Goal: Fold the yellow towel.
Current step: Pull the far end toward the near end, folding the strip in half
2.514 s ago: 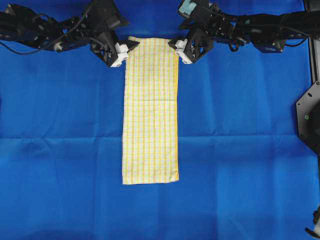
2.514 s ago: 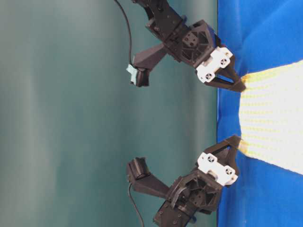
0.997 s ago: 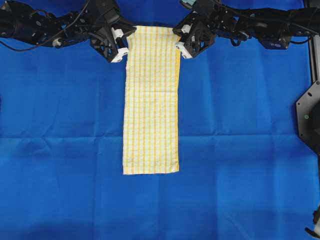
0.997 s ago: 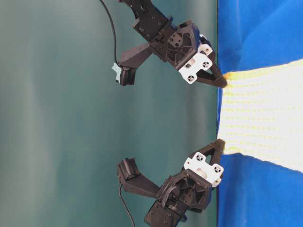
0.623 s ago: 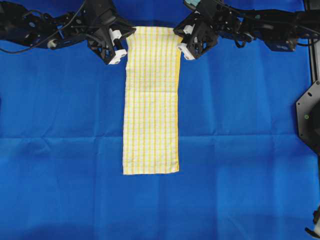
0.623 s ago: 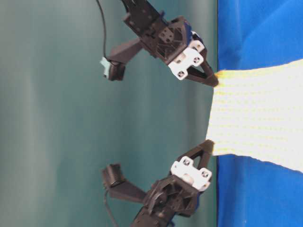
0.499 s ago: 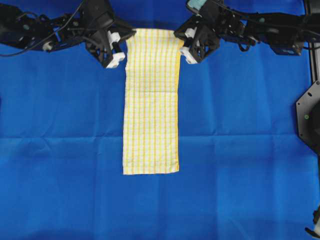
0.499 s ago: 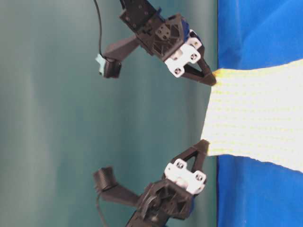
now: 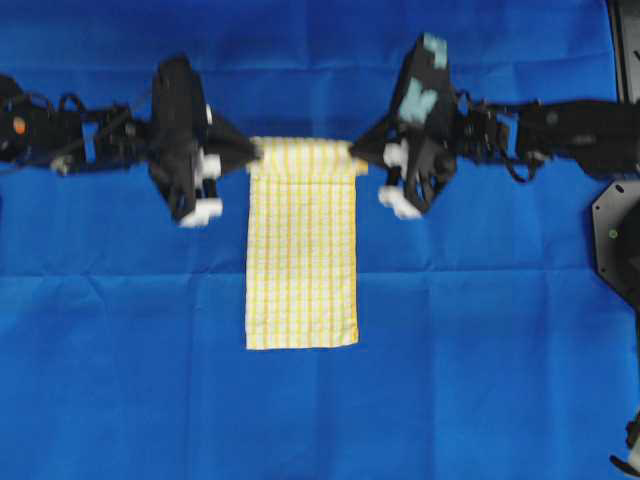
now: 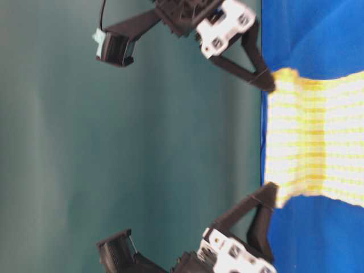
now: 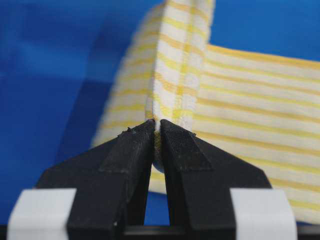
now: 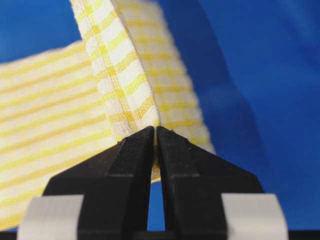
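Overhead view has my left gripper (image 9: 252,152) and my right gripper (image 9: 358,158) each pinching one far corner of the yellow towel (image 9: 302,260), the held edge lifted off the blue sheet (image 9: 120,360) while the near end lies flat at the middle of the table. Both wrist views show the jaws pressed together on a doubled thickness of the striped cloth at the very hem (only a thin bite on each side).

The risk I see is a corner slipping out: the grip is at the fingertips, and any extra tension between my two arms could pull the hem free. If one arm leads the other toward the near end, the held edge will skew and the fold will land crooked over the near hem. Too low a carry could drag the hanging cloth and bunch the flat part, or wrinkle the sheet beneath.
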